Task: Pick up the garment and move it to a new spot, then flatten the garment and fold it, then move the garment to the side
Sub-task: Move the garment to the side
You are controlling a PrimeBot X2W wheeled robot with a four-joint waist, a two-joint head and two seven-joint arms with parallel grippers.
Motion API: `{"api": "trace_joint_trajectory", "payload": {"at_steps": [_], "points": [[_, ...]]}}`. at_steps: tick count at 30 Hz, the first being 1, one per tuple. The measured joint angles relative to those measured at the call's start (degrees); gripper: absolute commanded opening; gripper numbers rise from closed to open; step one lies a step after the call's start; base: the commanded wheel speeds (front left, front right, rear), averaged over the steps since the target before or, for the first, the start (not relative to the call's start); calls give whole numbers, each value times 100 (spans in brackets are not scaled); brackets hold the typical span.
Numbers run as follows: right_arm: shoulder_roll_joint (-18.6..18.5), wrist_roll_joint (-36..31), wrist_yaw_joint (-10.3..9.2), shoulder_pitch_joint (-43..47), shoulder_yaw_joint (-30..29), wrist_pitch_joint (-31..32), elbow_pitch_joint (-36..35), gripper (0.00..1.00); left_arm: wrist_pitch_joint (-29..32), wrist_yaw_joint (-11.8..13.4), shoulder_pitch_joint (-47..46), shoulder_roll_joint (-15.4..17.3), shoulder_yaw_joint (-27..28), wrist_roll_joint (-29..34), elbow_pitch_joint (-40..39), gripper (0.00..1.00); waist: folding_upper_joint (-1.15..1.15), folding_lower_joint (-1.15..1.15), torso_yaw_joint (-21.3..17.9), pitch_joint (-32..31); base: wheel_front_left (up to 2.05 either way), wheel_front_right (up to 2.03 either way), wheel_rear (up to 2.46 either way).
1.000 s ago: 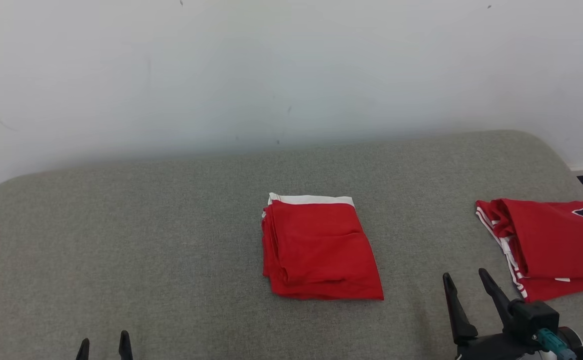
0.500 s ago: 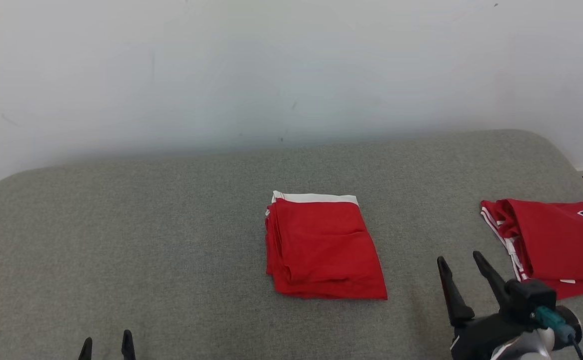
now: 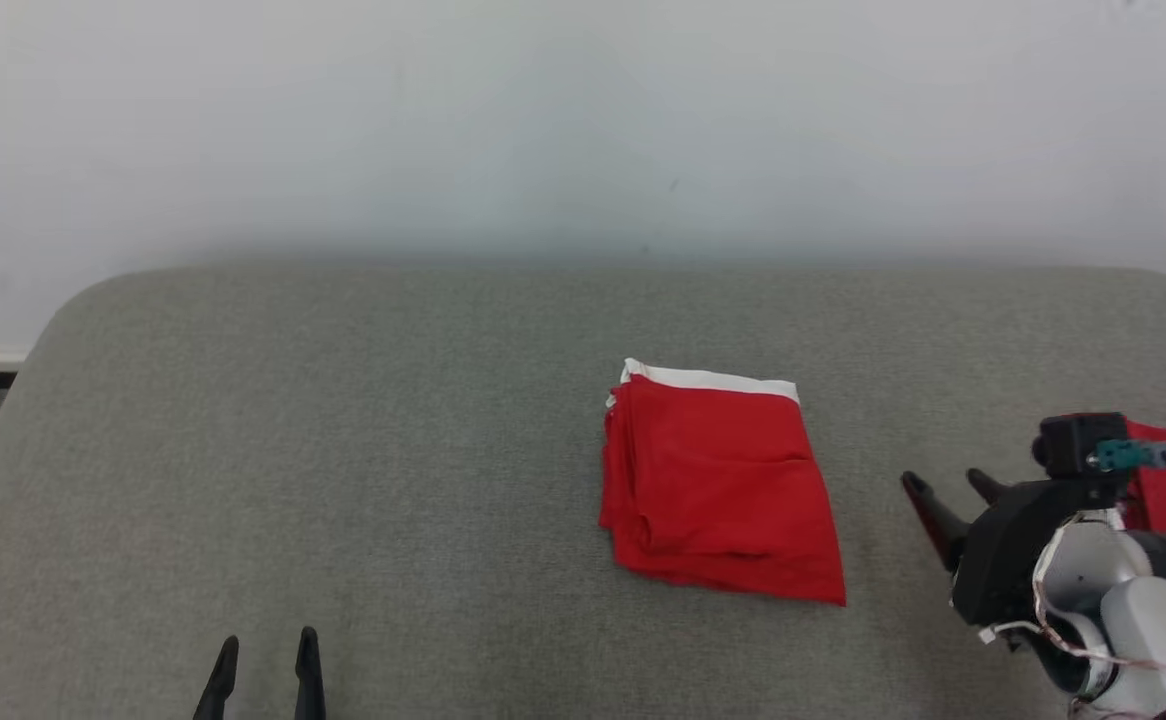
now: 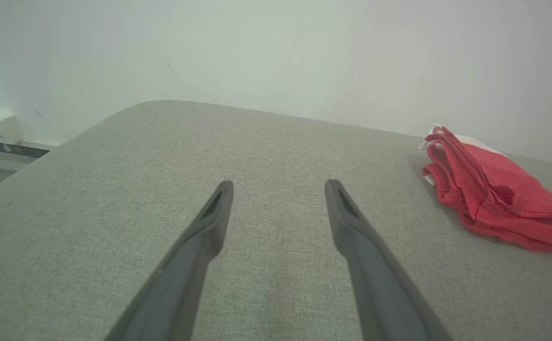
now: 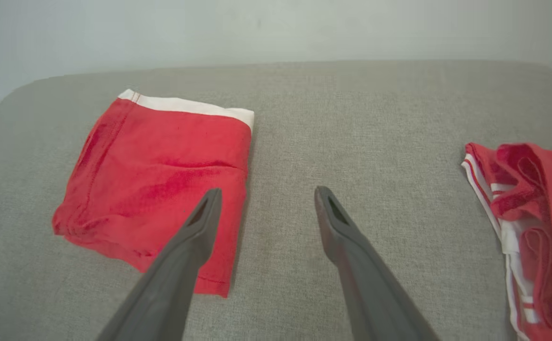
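Near left, the left pincer hangs empty, fingers apart, well left of the garment. Near right, the right pincer, also spread and empty, sits just right of it. The garment lies mid-table: red, folded square, with a white band along its far edge. A second red cloth lies far right.

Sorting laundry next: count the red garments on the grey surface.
2. Folded shorts lie in the middle; a jersey lies to their right, partly out of frame. Others may be hidden.
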Motion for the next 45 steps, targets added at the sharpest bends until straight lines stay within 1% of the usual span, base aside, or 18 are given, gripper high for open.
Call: {"api": "trace_joint_trajectory", "payload": {"at_steps": [4,12,20,26,27,28,29,30,33,36,38,40,44,45], "points": [[54,-45,-1,-302,-576,590,382,100,0,44,-124,1,-134,16,-165,100,0,0,289,139,0,0,0],[346,-569,-1,-667,-1196,1277,776,100,0,137,-259,1,-319,18,-403,100,0,1,895,482,0,0,0],[689,-1196,-1,-821,-1882,1639,1020,100,0,189,-386,2,-489,-63,-439,100,0,1,1336,881,0,0,0],[835,-1505,-1,-870,-2192,1849,1074,100,0,234,-481,2,-573,-111,-428,100,0,0,1545,1127,0,0,0],[835,-1536,-1,-888,-2193,1903,1074,95,0,236,-486,1,-586,-121,-423,100,0,0,1567,1160,0,0,0],[835,-1561,-8,-914,-2185,1948,1069,43,0,238,-496,1,-595,-127,-423,100,-1,0,1585,1191,0,0,0],[833,-1573,-19,-931,-2142,1984,1054,2,0,240,-502,2,-600,-135,-420,100,-1,-1,1597,1218,0,0,0],[825,-1590,-19,-940,-2070,2025,1017,0,0,246,-507,2,-601,-145,-416,100,-1,-1,1603,1240,0,0,0],[824,-1605,-16,-969,-1839,2105,900,0,0,265,-515,2,-599,-169,-407,100,0,0,1565,1265,0,0,0],[605,-1604,-16,-1035,-1345,2272,661,0,0,287,-529,2,-615,-218,-424,100,0,0,1439,1257,0,0,0],[394,-1594,-10,-1123,-1007,2369,493,0,0,289,-553,2,-636,-229,-443,100,0,0,1354,1257,0,0,0],[101,-1532,-10,-1273,-641,2506,292,0,0,298,-586,1,-654,-250,-470,100,1,1,1253,1258,0,0,0],[-405,-1310,-10,-1551,-83,2813,-158,0,0,341,-623,1,-670,-371,-523,100,1,1,1014,1267,0,0,0],[-649,-1161,-10,-1638,226,2973,-372,0,0,348,-643,1,-687,-394,-539,100,0,1,872,1277,0,0,0]]}}
